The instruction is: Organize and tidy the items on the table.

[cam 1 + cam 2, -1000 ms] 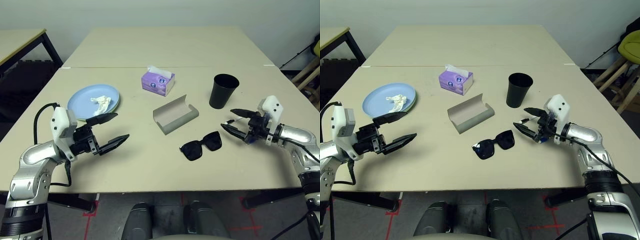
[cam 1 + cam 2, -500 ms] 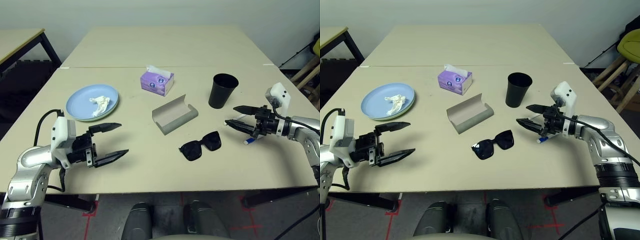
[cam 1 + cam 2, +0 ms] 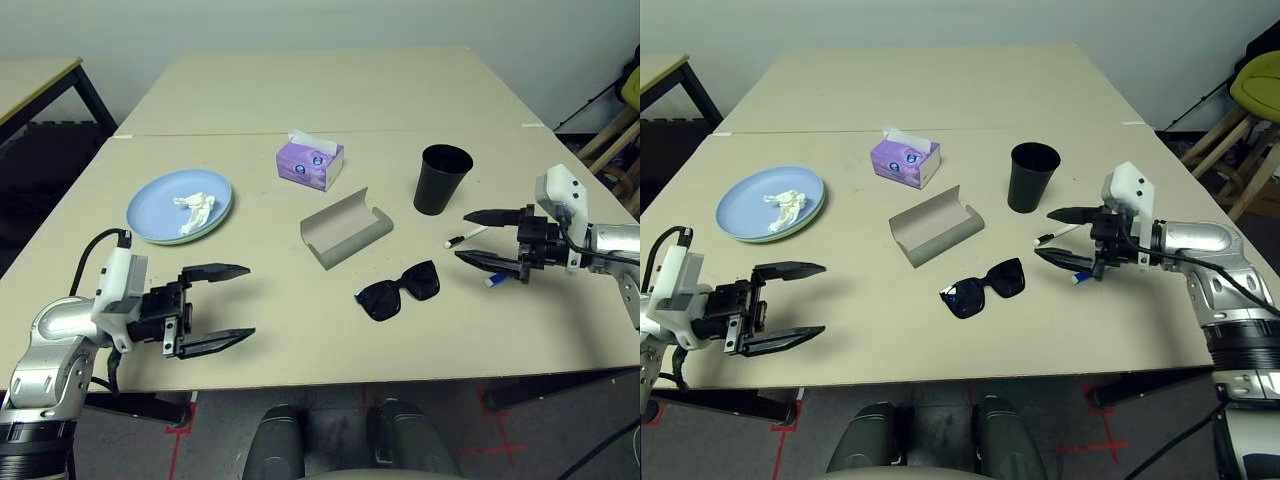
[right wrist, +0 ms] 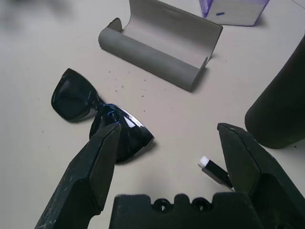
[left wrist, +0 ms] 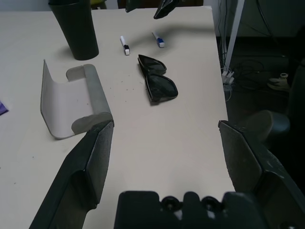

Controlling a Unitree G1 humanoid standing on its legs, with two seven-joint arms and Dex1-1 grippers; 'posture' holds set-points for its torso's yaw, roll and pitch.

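A blue plate (image 3: 160, 200) with a green rim under it lies at the left of the table (image 3: 330, 90) and holds crumpled white tissue (image 3: 193, 208). In the middle lies the open grey glasses case (image 3: 345, 229), with black sunglasses (image 3: 398, 291) in front of it. The black cup (image 3: 441, 180) stands upright to the right. One pen (image 3: 465, 238) lies beside the cup, another pen (image 3: 497, 280) nearer the front. My right gripper (image 3: 462, 237) hovers open over the pens, holding nothing. My left gripper (image 3: 250, 302) stands open and empty near the front left edge.
A purple tissue box (image 3: 310, 163) stands behind the case. A smaller wood-topped table (image 3: 40, 80) with black legs is at the far left. A stool (image 3: 1260, 90) stands past the table's right side. A seam (image 3: 200, 134) crosses the table behind the items.
My left gripper has drawn back toward the front edge, away from the plate. My right gripper has risen a little, showing more of both pens on the table. Both stay open.
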